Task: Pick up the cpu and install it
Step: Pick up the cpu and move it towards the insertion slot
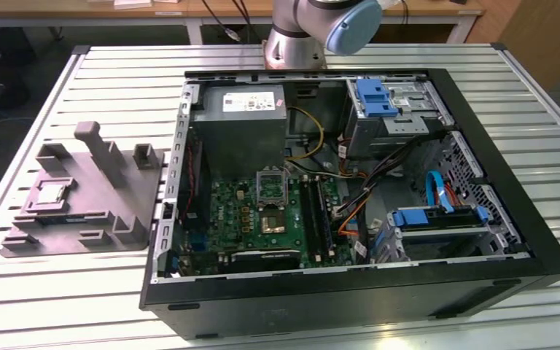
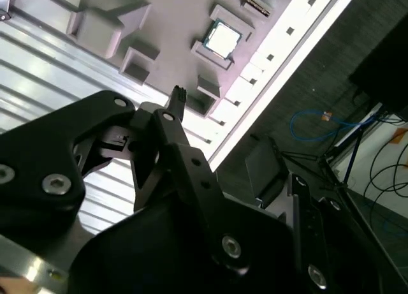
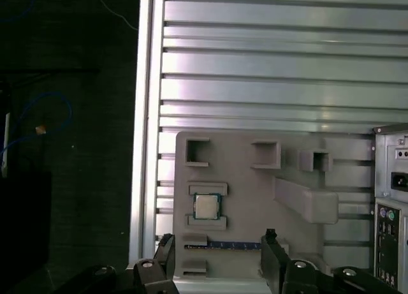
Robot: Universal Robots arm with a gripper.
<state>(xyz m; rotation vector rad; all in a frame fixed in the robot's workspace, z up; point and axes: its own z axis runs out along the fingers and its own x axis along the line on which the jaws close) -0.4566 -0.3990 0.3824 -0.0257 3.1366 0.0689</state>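
The cpu [image 1: 49, 192] is a small silver square lying flat in a recess of the grey-purple fixture [image 1: 95, 211], on the exterior view's left beside the open computer case. Both wrist views look down on the cpu [image 3: 205, 206] [image 2: 222, 39] in its recess. My gripper [image 3: 217, 246] hangs well above the fixture [image 3: 255, 198], open, with its two black fingers [image 3: 271, 249] spread wide and nothing between them. The dark square socket [image 1: 272, 221] sits on the green motherboard inside the case, its metal frame [image 1: 270, 182] folded open.
The black computer case [image 1: 358, 292] lies open on the slatted aluminium table [image 1: 114, 65]. Inside it are a grey power supply [image 1: 246, 124], blue drive brackets [image 1: 375, 98], and loose cables [image 1: 387, 175]. The table edge [image 3: 146, 115] runs close beside the fixture, with dark floor beyond.
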